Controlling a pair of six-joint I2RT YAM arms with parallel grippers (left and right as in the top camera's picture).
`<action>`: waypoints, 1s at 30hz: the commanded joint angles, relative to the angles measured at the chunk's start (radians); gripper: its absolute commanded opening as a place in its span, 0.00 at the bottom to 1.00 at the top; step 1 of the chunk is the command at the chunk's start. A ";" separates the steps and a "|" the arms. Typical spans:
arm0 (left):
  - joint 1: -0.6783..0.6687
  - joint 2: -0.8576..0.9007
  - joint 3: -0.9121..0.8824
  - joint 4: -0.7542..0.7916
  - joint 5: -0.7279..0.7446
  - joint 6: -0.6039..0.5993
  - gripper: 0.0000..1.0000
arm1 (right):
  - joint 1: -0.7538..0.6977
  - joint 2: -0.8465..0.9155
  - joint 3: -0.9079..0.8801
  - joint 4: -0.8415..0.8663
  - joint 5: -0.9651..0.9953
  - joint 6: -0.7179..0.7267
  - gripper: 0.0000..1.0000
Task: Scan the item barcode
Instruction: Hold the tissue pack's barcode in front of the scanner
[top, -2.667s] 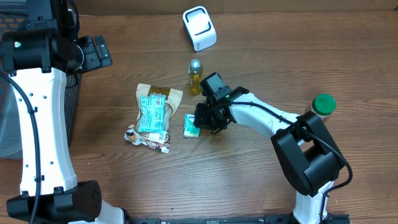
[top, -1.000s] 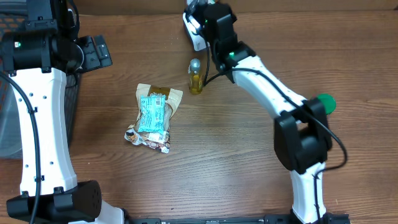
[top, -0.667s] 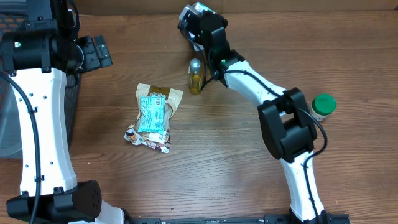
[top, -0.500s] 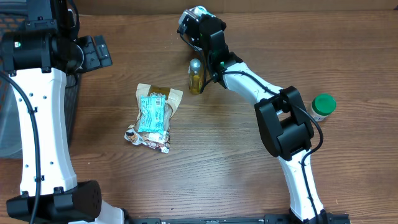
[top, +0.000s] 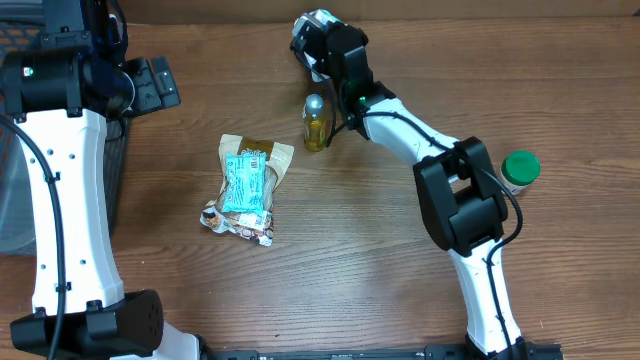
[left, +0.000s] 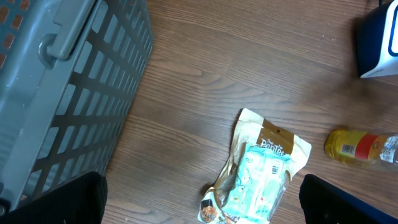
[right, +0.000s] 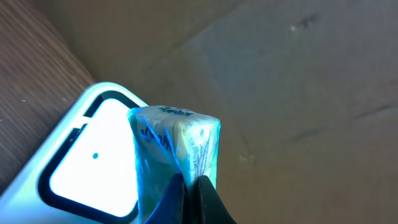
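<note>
Here, the right gripper (right: 189, 194), clamped on a blue-wrapped packet (right: 175, 140), held it close before the white scanner (right: 34, 167), where turning its barcode squarely toward the window (right: 87, 168) looked the surest way to register

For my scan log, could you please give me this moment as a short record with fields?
right gripper: shut on small blue-wrapped packet
packet position: in front of window of white box-shaped barcode scanner
left gripper: open, empty, near grey plastic basket
elsewhere: yellow bottle; tan snack pouch under teal packet; green-lidded jar
</note>
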 joint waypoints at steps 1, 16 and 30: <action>-0.006 0.008 0.002 0.003 -0.005 0.005 1.00 | -0.011 0.003 0.014 0.007 -0.015 0.030 0.04; -0.006 0.008 0.002 0.003 -0.005 0.005 1.00 | -0.017 -0.028 0.013 0.055 0.019 0.101 0.04; -0.007 0.008 0.002 0.003 -0.005 0.005 1.00 | -0.052 -0.439 0.013 -0.684 0.066 0.729 0.04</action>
